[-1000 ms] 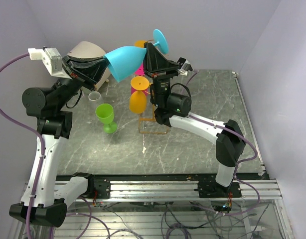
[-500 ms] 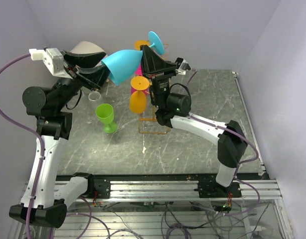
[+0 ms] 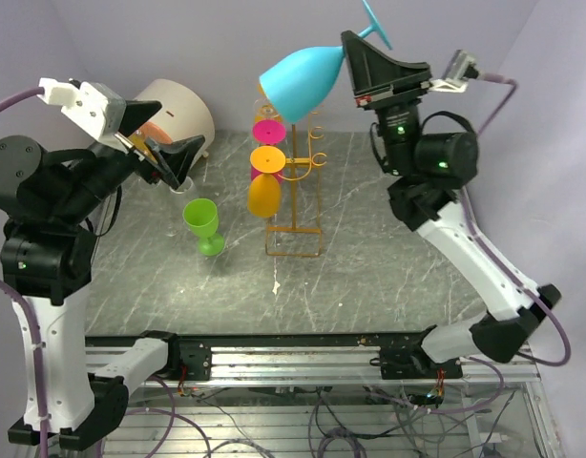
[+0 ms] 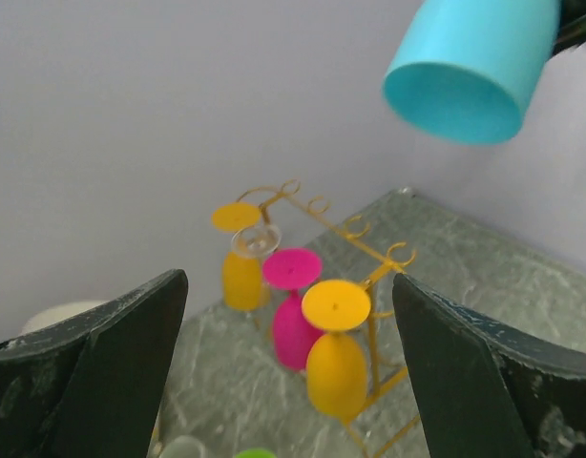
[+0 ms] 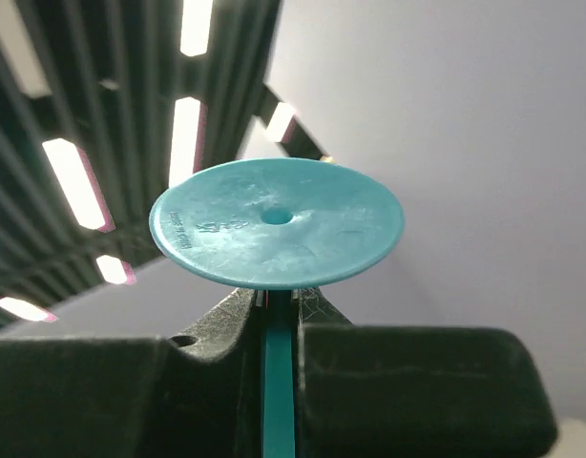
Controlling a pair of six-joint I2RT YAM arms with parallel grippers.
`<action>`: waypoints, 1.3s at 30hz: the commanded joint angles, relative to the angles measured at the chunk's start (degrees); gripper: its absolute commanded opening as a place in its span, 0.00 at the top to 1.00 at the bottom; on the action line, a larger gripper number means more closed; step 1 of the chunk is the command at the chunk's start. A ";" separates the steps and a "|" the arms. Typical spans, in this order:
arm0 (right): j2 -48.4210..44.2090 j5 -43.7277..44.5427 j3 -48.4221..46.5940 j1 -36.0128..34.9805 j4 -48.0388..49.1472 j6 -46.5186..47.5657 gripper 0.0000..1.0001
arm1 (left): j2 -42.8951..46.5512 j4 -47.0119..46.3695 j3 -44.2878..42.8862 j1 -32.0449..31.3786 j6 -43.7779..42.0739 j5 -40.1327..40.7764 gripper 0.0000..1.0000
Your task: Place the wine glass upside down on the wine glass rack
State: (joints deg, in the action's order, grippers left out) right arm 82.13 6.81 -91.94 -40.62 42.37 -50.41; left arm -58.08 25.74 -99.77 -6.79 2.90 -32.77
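Observation:
The blue wine glass point(image 3: 301, 82) hangs high in the air above the rack, bowl tilted down-left and foot point(image 5: 277, 222) up. My right gripper point(image 3: 353, 52) is shut on its stem point(image 5: 279, 382), just under the foot. The wine glass rack point(image 3: 295, 191) is an orange-yellow wire stand at mid-table, below and slightly left of the glass. My left gripper point(image 3: 164, 143) is open and holds nothing, well left of the rack. In the left wrist view the glass's open mouth point(image 4: 455, 95) shows at the upper right, above the rack point(image 4: 374, 277).
An orange glass point(image 3: 264, 191), a pink glass point(image 3: 267, 131) and another orange glass point(image 4: 240, 272) hang upside down on the rack. A green glass point(image 3: 203, 224) stands upright left of it, with a clear glass point(image 3: 181, 183) behind. A white round container point(image 3: 178, 114) sits back left.
My left gripper has opened, let go of the blue glass's bowl and drawn back to the left. The right arm has carried the glass up and to the right.

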 commanded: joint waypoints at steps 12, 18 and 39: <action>-17.61 9.09 5.35 4.42 -41.32 45.19 1.00 | -5.07 35.12 -3.11 3.31 -16.93 33.07 0.00; -20.16 10.90 15.26 7.05 -43.14 49.06 1.00 | -8.05 37.22 -4.25 4.63 -11.20 22.40 0.00; -14.16 -12.64 29.26 8.83 -29.92 54.97 1.00 | -11.96 36.31 -0.94 5.65 -9.42 21.13 0.00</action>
State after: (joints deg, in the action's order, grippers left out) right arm 66.00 1.21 -63.83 -32.95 9.19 3.03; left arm -70.85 62.17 -101.60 -1.63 -4.69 -8.71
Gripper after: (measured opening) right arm 0.063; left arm 0.995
